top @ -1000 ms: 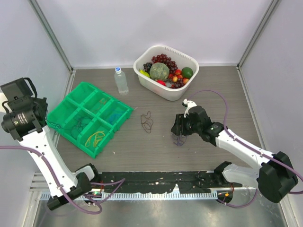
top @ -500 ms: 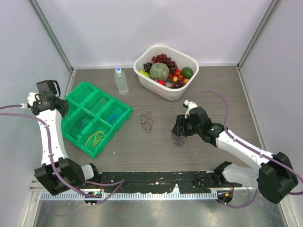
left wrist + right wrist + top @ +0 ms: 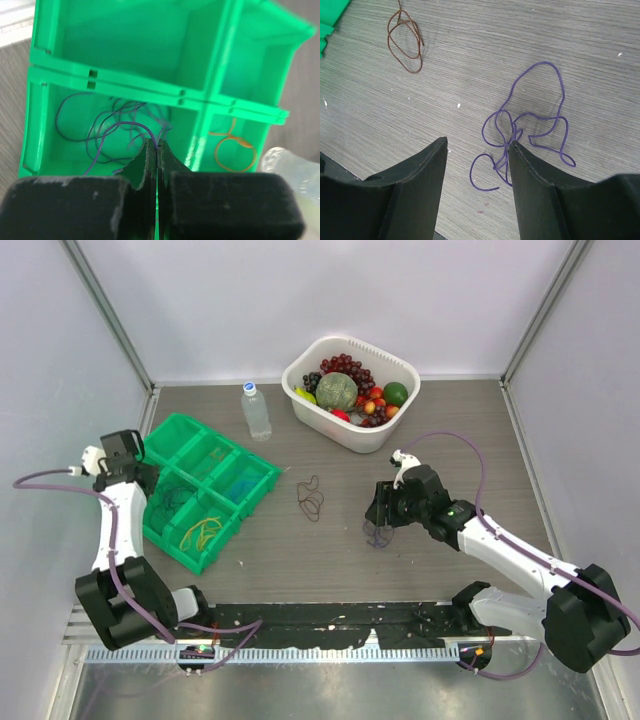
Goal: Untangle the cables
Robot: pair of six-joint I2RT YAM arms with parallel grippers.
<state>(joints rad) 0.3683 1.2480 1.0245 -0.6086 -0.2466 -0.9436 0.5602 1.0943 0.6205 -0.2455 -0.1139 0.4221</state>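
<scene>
**Top external first, then the wrists: set the purple strand down cleanly**

Top external view. You have two arms at work. The left arm (image 3: 108,530) reaches over the left side of the one green tray (image 3: 180,435), and the right arm (image 3: 500,550) hovers over the middle of the counter (image 3: 300,560). Two cables lie on that counter, well apart from each other: one brown cable (image 3: 311,497) and, under the right arm's tip, one loose purple cable (image 3: 378,535). In the tray you can count one yellow cable (image 3: 203,532), one blue cable, one orange cable and, in the next compartment, the binned purple cable (image 3: 165,505). One bottle (image 3: 256,412) and one fruit basket (image 3: 345,435) stand at the back.

Left wrist view. Your left fingers (image 3: 150,160) are pressed together, pinching one strand of the binned purple cable, whose loops lie in the compartment below. Whether that bunch is one cable or two I cannot tell. My judgement is that you are laying it down. Hold the tips over this compartment, clear of the divider toward the orange cable. Let go low, then rise straight up so nothing clings.

Right wrist view. Your right fingers (image 3: 415,190) are spread and hold nothing. The loose purple cable lies flat between and just ahead of them, crossing itself several times. Go for a free end, not the knot.
</scene>
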